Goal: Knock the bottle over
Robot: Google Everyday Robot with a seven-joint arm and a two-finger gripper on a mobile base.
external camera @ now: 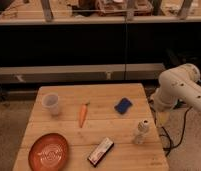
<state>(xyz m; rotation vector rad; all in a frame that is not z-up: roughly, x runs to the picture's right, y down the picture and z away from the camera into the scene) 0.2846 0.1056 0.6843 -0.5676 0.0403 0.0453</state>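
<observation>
Bottle upright on the table, the robot's hand off to its right.

The small clear bottle (140, 132) stands upright near the front right corner of the wooden table (69, 129), touched by nothing. The white arm (180, 86) bends in from the right, and its hand (162, 118) hangs beside the table's right edge, near the bottle but apart from it. I cannot tell whether the hand is open or closed, and I see nothing in it. Also on the table are a translucent cup (51, 103) at back left, a carrot (83, 115), a blue sponge (123, 105), an orange plate (48, 151) at front left, and a flat packet (100, 151).
</observation>
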